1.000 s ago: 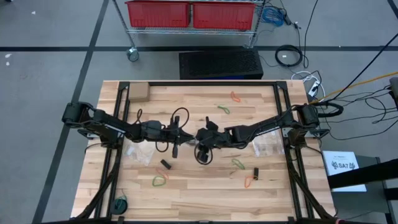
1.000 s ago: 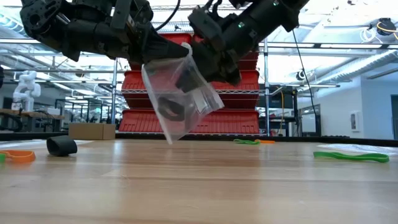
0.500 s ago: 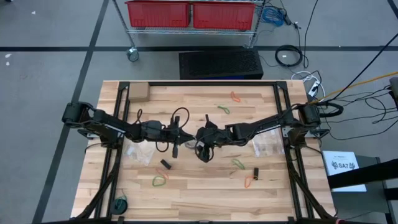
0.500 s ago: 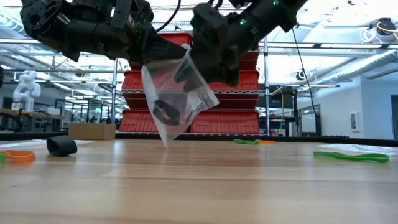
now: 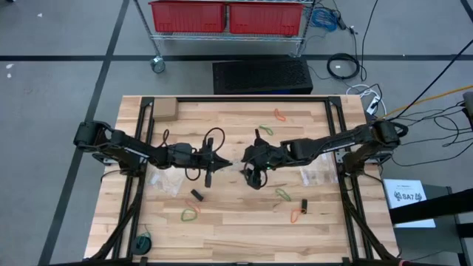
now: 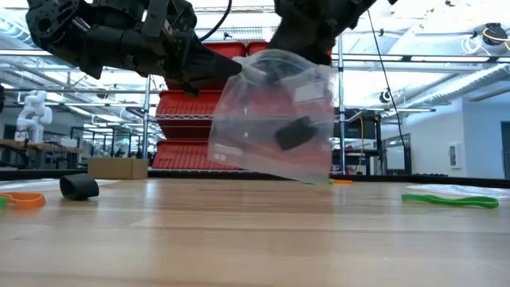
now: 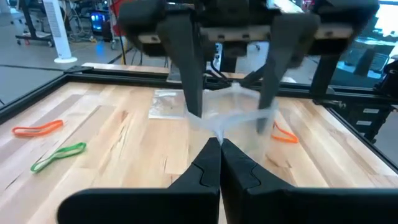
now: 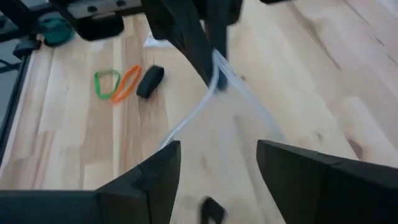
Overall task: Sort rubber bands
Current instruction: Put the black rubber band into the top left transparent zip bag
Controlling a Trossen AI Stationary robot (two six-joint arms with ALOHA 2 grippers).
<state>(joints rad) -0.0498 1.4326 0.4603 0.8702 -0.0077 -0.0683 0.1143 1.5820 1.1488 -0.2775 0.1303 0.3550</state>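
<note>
A clear plastic bag (image 6: 271,119) hangs above the table's middle with a black rubber band (image 6: 295,133) inside. My left gripper (image 7: 219,149) is shut on the bag. My right gripper (image 8: 217,168) faces it from the right, open, with its fingertips at the bag's mouth. More rubber bands lie on the table. A green one (image 5: 265,129) and an orange one (image 5: 280,114) are far. A green one (image 5: 283,194), an orange one (image 5: 295,216) and a black one (image 5: 303,205) are near right. A black one (image 5: 196,195) and a green-and-orange pair (image 5: 191,214) are near left. My left gripper pinches the bag's top edge (image 7: 219,132) between its two fingertips, coming level from the table's left. The bag is lifted clear of the table and slants up toward the right. My right gripper's spread fingers (image 7: 189,93) stand at the bag's mouth, coming from the right and slanting down. The film's edges (image 8: 186,118) run from the left gripper's pinch out to both fingertips. Whether the fingers are inside the mouth I cannot tell.
Two more clear bags lie flat on the table, one on the left (image 5: 159,181) and one on the right (image 5: 318,174). A small cardboard box (image 5: 163,109) sits at the far left corner. A green object (image 5: 143,242) lies at the near left edge.
My right gripper has risen and drawn back toward the table's right edge. The bag, which hung down from my left gripper, has swung up and to the right with it. The black rubber band has shifted inside the bag.
</note>
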